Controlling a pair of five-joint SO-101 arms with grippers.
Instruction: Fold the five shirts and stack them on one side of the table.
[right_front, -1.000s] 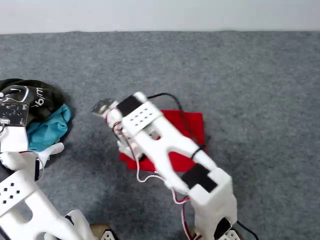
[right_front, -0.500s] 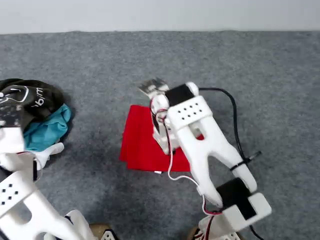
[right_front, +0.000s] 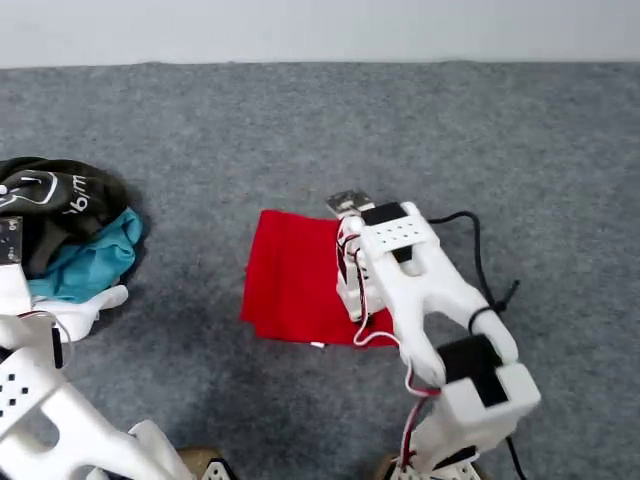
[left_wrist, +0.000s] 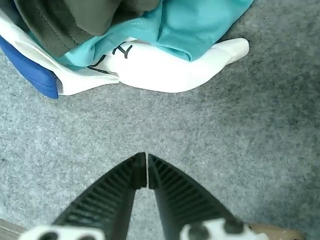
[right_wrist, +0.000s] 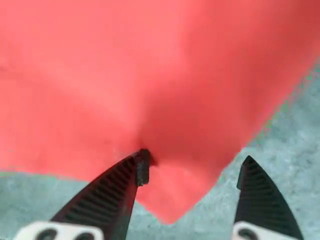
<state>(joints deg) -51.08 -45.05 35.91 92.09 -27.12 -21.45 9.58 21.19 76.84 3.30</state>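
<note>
Right gripper (right_wrist: 195, 172): fingers spread wide, tips low over the flat red shirt (right_wrist: 150, 75). One fingertip (right_wrist: 142, 167) sits against the cloth or just above it, cannot tell which. The other hangs at the shirt's edge, by the grey carpet (right_wrist: 295, 125).

Left gripper (left_wrist: 147, 172): fingers pressed together, nothing between them, over bare carpet. The pile of shirts (left_wrist: 165, 67) (white, teal, blue, dark) lies beyond its tips, not touching.
</note>
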